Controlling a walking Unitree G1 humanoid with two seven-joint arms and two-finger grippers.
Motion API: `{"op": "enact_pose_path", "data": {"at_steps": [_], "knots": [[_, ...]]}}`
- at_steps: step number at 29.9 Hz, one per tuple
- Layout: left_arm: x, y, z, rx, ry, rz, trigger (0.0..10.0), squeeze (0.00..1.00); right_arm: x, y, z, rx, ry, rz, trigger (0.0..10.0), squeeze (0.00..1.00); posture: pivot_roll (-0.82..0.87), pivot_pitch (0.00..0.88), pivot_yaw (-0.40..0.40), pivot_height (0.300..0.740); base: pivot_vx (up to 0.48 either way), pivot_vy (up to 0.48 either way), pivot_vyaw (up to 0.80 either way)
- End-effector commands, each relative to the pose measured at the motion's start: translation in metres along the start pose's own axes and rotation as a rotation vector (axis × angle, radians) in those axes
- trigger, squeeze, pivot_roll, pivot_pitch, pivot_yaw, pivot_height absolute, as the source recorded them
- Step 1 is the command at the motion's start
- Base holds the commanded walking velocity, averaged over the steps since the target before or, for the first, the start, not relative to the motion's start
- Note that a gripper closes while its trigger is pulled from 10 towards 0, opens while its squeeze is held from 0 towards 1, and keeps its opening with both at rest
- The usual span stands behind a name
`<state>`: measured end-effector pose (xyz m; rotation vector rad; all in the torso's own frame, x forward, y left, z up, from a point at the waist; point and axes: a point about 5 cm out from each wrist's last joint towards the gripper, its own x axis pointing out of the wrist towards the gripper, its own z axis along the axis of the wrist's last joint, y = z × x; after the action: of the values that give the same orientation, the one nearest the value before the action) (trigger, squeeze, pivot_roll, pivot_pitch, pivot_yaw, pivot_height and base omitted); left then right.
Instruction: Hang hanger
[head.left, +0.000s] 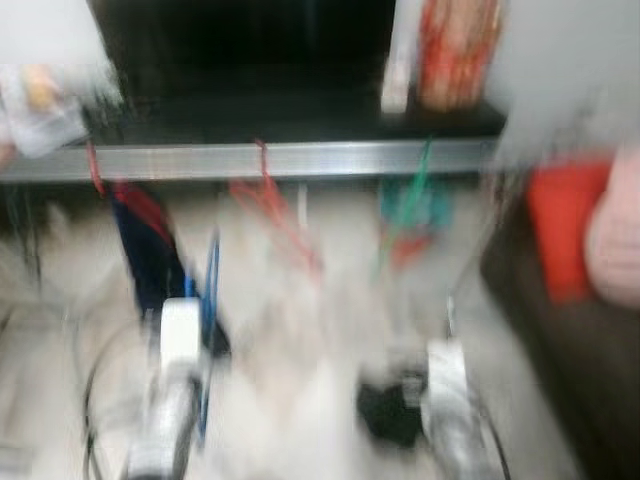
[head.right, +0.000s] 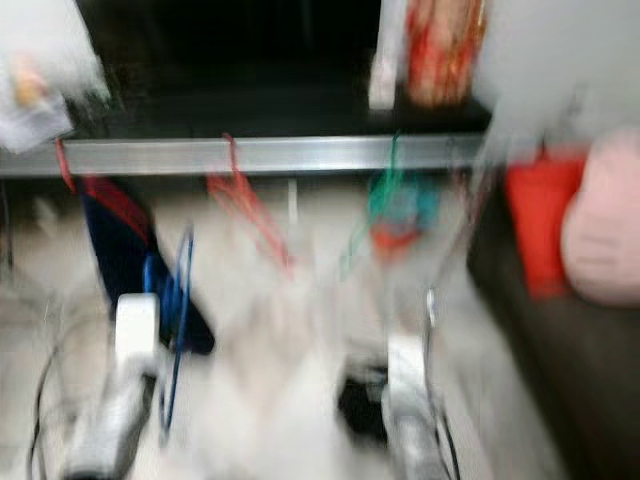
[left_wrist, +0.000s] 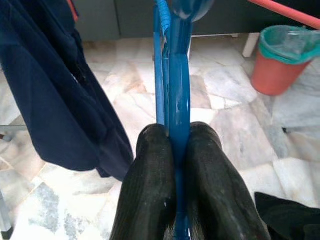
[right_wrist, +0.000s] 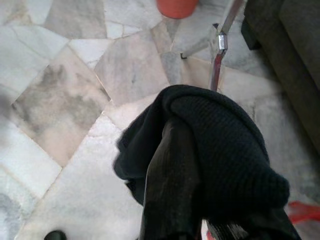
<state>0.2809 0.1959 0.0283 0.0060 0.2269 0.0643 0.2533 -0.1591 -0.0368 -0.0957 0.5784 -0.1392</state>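
Below the silver rail (head.left: 300, 160), left jaws (left_wrist: 175, 150) clamped on blue hanger (left_wrist: 177, 75); right jaws (right_wrist: 200, 165) gripping black cloth (right_wrist: 220, 145).

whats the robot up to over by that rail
The robot faces a silver rail where red hangers and a dark blue garment already hang. Its left gripper is shut on a blue hanger, held below the rail and not yet hooked on. Its right gripper carries a black cloth draped over its fingers. The head views are blurred.
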Motion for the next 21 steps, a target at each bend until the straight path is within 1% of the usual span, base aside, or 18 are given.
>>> {"op": "enact_pose_path", "data": {"at_steps": [1, 13, 21], "knots": [[0.000, 0.001, 0.001, 0.006, -0.003, 0.002, 10.0, 0.00, 0.000, -0.004, 0.001, 0.005, -0.010, -0.012, 10.0, 0.00, 0.01, 0.000, 0.008, 0.740, -0.311, 0.000, 0.00], [-0.001, 0.001, 0.002, 0.007, -0.003, 0.005, 10.0, 0.00, 0.001, -0.004, 0.002, 0.007, -0.013, -0.010, 10.0, 0.00, 0.02, 0.000, 0.009, 0.740, -0.309, 0.000, 0.00], [-0.001, 0.002, 0.002, 0.009, 0.001, 0.000, 10.0, 0.00, 0.004, -0.002, 0.012, 0.008, -0.039, -0.003, 10.0, 0.00, 0.02, 0.000, 0.009, 0.740, -0.314, 0.000, 0.00]]}}
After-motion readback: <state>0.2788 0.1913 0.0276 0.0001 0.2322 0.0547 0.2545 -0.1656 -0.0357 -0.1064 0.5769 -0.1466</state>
